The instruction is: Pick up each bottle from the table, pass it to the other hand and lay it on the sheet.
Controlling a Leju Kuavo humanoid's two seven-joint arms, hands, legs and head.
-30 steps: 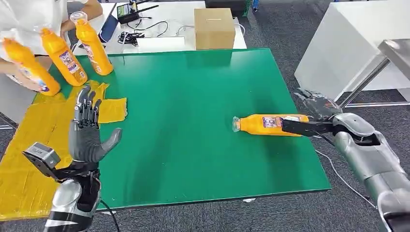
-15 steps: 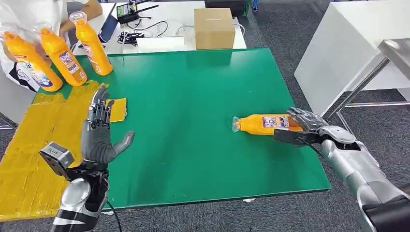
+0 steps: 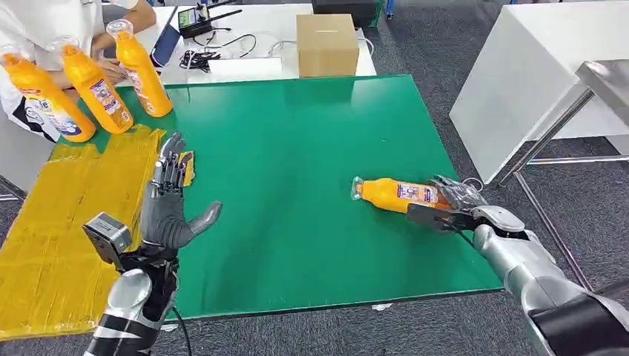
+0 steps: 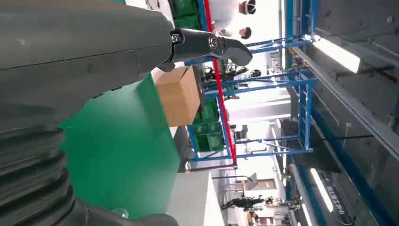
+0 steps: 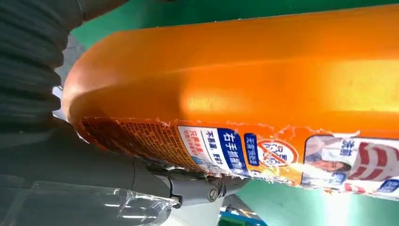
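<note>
1. We see our right hand (image 3: pixel 445 211) now open at the base end of the orange plastic bottle with a printed label (image 3: pixel 397 194), which lies on its side on the green bench (image 3: pixel 297 148), near its right edge, cap end pointing toward the middle.
2. A second ago that hand lay beyond the bottle's base with only its wrist camera over the side; since then it has drawn in over the bottle, and the bottle has tilted a little, its base end swung nearer to us.
3. In the right wrist view the orange body sits right against the palm, with the grey thumb (image 5: pixel 188 186) under the label, but the hand is still open, so we judge the grasp is not yet made, and the bottle looks not yet lifted.
4. Our left hand (image 3: pixel 169 211) stands upright over the bench's left part, fingers spread and palm turned inward, holding nothing. Over the last second it has slid from above the yellow plastic sheet (image 3: pixel 67 222) toward the middle.
5. We take this to mean the left hand is moving to meet the handover, so the next move would be closing the right hand, lifting the bottle and carrying it leftward.
6. Three more orange bottles (image 3: pixel 96 89) stand at the far left corner by the sheet, with a person (image 3: pixel 44 22) behind them; a brown cardboard box (image 3: pixel 326 44) sits beyond the bench.
</note>
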